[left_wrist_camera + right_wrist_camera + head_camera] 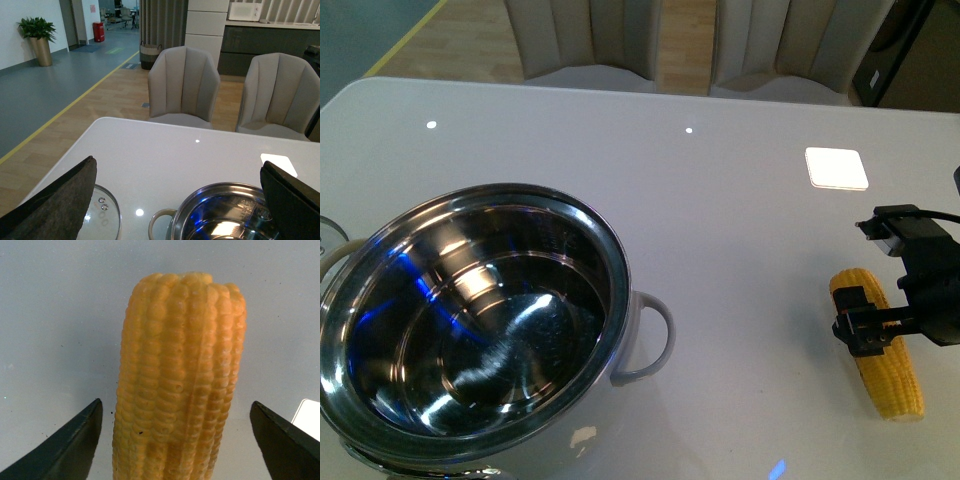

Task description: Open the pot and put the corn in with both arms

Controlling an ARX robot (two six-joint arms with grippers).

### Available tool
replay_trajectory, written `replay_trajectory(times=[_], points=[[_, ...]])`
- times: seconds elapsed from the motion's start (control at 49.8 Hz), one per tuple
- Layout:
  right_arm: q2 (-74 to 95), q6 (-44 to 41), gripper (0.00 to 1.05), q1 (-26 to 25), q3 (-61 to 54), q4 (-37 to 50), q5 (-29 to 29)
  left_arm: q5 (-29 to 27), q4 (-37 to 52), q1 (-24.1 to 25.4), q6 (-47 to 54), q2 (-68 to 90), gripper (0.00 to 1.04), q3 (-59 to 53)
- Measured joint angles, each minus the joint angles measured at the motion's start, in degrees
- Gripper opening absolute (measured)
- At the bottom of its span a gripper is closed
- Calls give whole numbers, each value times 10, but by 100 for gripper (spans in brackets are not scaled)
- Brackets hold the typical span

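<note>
One large round pot [500, 320], with a shiny stainless-steel inside and a pale grey-white outside, stands uncovered on the near left of a glossy white table [720, 200]. Two looped side handles show in the front view. It holds nothing.

One yellow-orange corn cob [895, 380] lies flat on the table, well apart from the pot on the right, its length running roughly away from the robot.

One round glass lid [107, 215] with a metal rim lies flat on the table just beside a pot handle [157, 220].

One white square patch [837, 167] shows on the tabletop beyond the cob. Two beige padded chairs [182, 85] [280, 90] stand at the far edge.

Two grippers are seen. The black right gripper [880, 325], with a boxy housing and a cable, is set across the cob nearer its far end. In the right wrist view its fingers [75, 440] stand wide on either side of the corn cob [180, 365], with a clear gap on each side and no contact. How near the fingertips are to the tabletop cannot be told.

The left gripper [177, 165] shows only in its own wrist view. Its dark fingers [55, 200] are spread wide and hold nothing. It faces level across the table, with the pot [225, 215] and the lid low in its sight.
</note>
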Motion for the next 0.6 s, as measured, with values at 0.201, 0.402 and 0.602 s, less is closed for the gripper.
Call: replay_trajectory(times=[0.201,0.402,0.602], points=[[-3,0,54,-1,-1,-7,-8,0,0,0,0,0,98,0],[-45,0,34,-12,-22,-12,-37,0,0,0,0,0,98,0],[-122,10,24,-24,-47,-15,-72,0,0,0,0,0,98,0]])
